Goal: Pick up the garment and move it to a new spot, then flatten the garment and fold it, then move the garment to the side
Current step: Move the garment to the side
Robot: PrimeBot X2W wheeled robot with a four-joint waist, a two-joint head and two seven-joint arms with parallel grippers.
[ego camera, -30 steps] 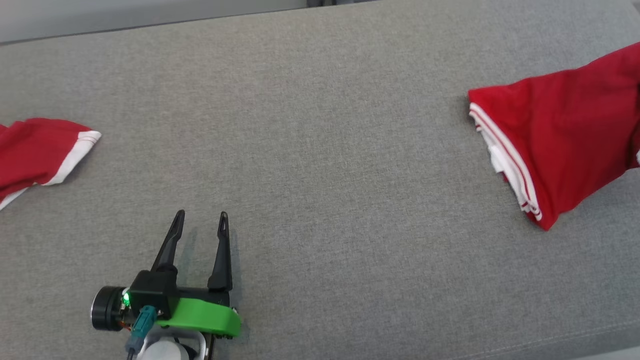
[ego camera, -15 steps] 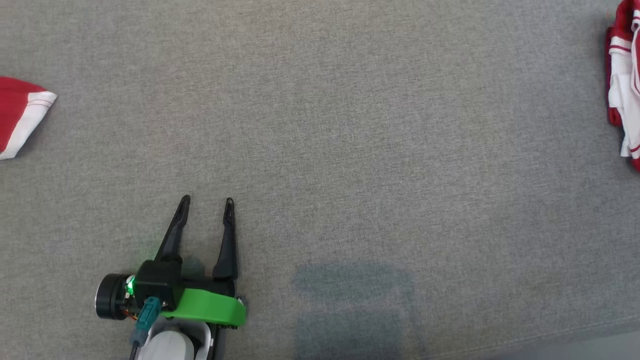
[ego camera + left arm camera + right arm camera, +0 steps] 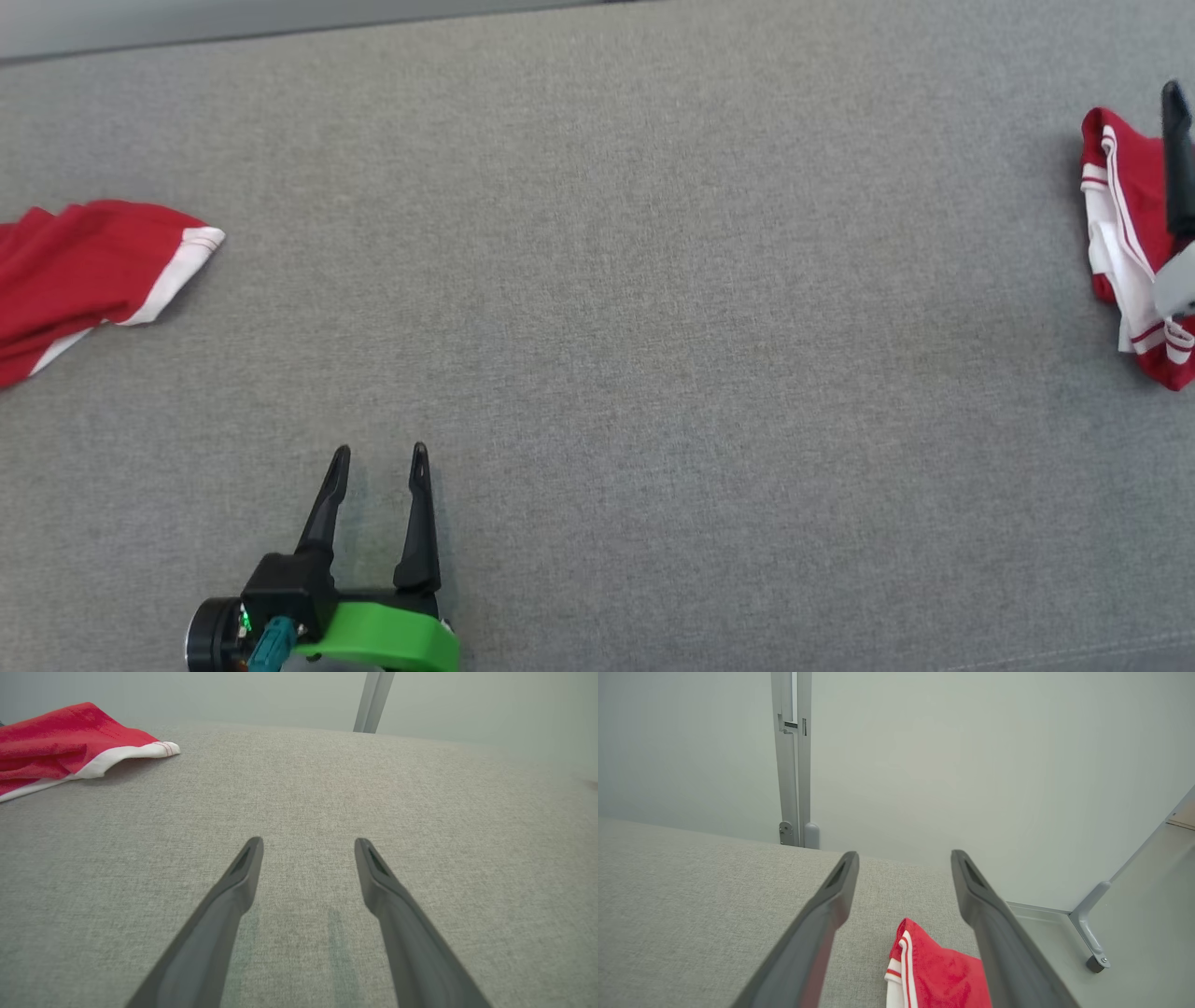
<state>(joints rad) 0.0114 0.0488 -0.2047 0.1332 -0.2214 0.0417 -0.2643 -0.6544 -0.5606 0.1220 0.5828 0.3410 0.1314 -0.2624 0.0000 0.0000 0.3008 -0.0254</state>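
Your right gripper (image 3: 904, 856) has just let go. Its jaws stand wide apart with nothing between them, and the garment (image 3: 1116, 233) lies on the worktop (image 3: 653, 280) below and between its fingers. A second ago the garment filled much of the head view's right side as a broad red slab. Now it shows as a narrow bundle at the worktop's right edge, with one dark finger of the right gripper above it. Part of that difference comes from the head camera swinging, so don't read all of it as the garment moving.

I take this to mean the move to the side is done, or very nearly. What is left is to lift the right arm clear without snagging the fabric.

Your left gripper (image 3: 380, 450) is also fully open and empty. It is near the front edge, left of centre, over bare worktop and well apart from both red pieces.

The garment is soft red knit with white bands and thin red stripes along its hems. Its stacked layers show on the side facing the worktop's middle, and the outline is lumpy rather than crisp, so the fold may be loose. A second red cloth (image 3: 84, 271) with a white hem lies rumpled at the left edge. The worktop is grey woven upholstery, matte, lightly padded and flat.
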